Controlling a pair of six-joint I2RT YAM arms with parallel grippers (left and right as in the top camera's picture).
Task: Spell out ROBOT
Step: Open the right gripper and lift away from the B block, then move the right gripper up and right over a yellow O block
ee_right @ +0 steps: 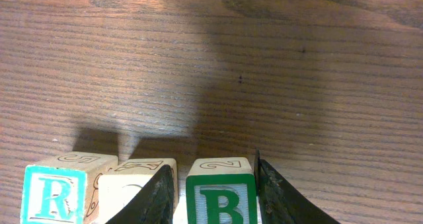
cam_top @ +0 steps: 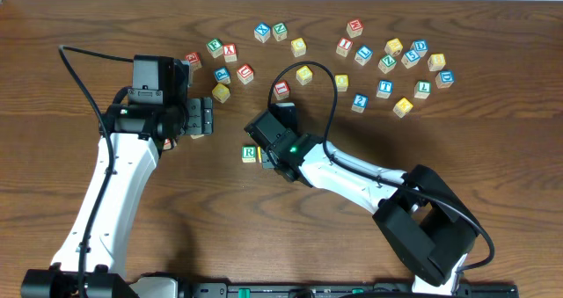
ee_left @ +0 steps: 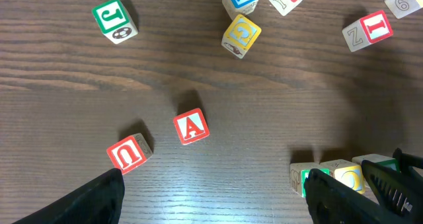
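Dark wood table [cam_top: 202, 201], cubes scattered along the far side, row started near centre. R cube [cam_top: 249, 153] is the landmark and sits flat, green letter up. A yellow-topped cube [ee_left: 348, 176] touches the R cube on its right. The B cube [ee_right: 221, 197] comes next in line past that, held in the right gripper [ee_right: 215, 194], whose jaws are closed on its two sides. In the overhead view the B cube is hidden under that gripper. Left gripper [cam_top: 204, 119] is up and left of the R cube, jaws wide open and empty, over a red A cube [ee_left: 192, 127]. T cube [cam_top: 384, 88] is far right of the R cube and farther back, in the loose cluster. Can't tell which loose yellow cube is the second O.

Risks:
- One finger [ee_right: 158, 194] sits in the gap on the R cube's side of the B cube, so opening the jaws likely shoves the yellow-topped cube into the R cube and skews the row.
- Lifting off crooked could tip or rotate the B cube.
- A gap is probably left in the row, needing a nudge.
- Arms are close near the R cube; a left reach toward it could clip the right arm.
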